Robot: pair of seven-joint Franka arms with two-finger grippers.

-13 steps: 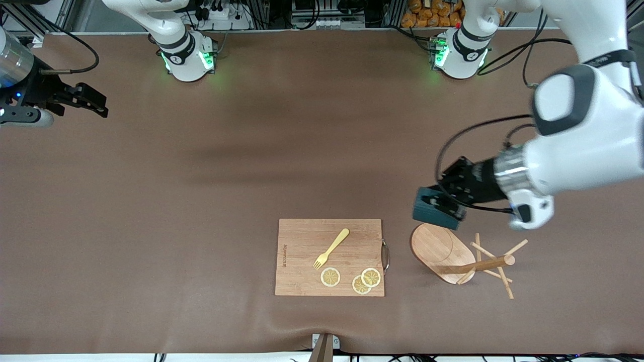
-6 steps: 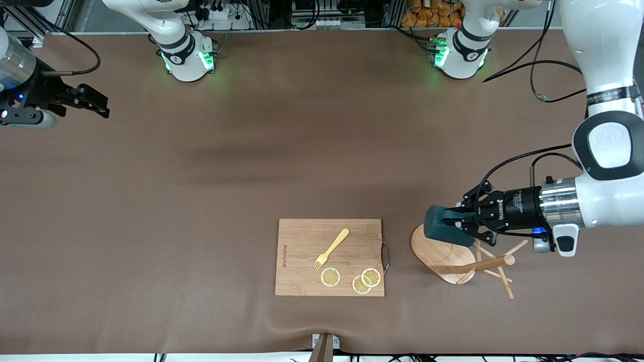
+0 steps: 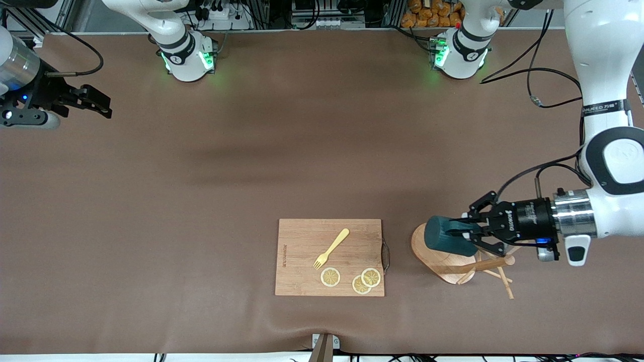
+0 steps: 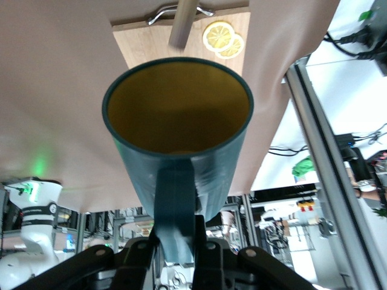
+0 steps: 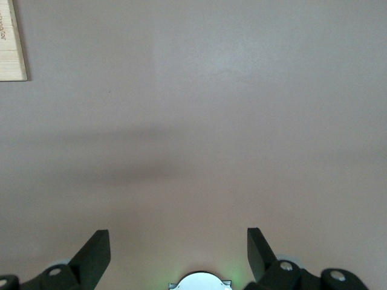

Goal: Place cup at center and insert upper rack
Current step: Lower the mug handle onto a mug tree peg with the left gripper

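My left gripper (image 3: 470,235) is shut on the handle of the dark teal cup (image 3: 445,237) and holds it on its side in the air over the mug tree's oval base (image 3: 438,257). The light wooden mug tree stands upright on the table, its thin pegs sticking out from the post. In the left wrist view the cup (image 4: 181,121) shows its mustard-yellow inside, and its handle sits between the gripper's (image 4: 176,232) fingers. My right gripper (image 3: 98,103) is open and empty over the right arm's end of the table; it also shows in the right wrist view (image 5: 178,254).
A rectangular wooden cutting board (image 3: 302,241) with a metal handle lies beside the mug tree, toward the right arm's end. On it are a yellow fork (image 3: 332,248) and three lemon slices (image 3: 330,277). A corner of the board (image 5: 12,42) shows in the right wrist view.
My left gripper has carried the cup toward the front camera, from beside the mug tree's base to over it, and the wrist has turned. The right gripper has shifted only slightly.
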